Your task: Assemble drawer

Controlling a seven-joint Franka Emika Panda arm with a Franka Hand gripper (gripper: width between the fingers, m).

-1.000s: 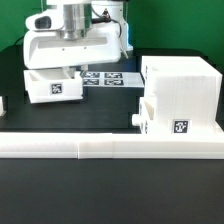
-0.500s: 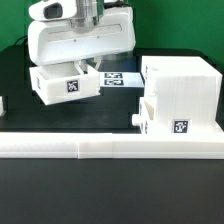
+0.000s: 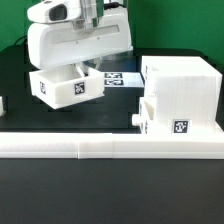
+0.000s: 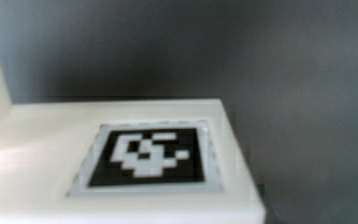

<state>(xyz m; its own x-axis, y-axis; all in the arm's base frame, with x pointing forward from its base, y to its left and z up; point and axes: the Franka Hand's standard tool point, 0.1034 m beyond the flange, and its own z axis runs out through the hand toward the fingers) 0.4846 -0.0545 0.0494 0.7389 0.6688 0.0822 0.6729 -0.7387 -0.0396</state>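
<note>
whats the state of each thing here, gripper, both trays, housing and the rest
small white plastic tagged tray: tilted, held by the gripper
white robot gripper: shut on the small white plastic tagged tray
large white boxy housing: upright on the table
second small white knobbed tray: level, against the housing's lower part, knob toward the exterior view's left
marker board: flat, partly hidden
long low white border wall: lying flat, untouched

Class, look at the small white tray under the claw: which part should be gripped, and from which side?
Best guess: take the tray by its thin top rim, from above. It is tilted, tagged side toward the camera, and the claw meets its upper edge on the side nearer the big box.
</note>
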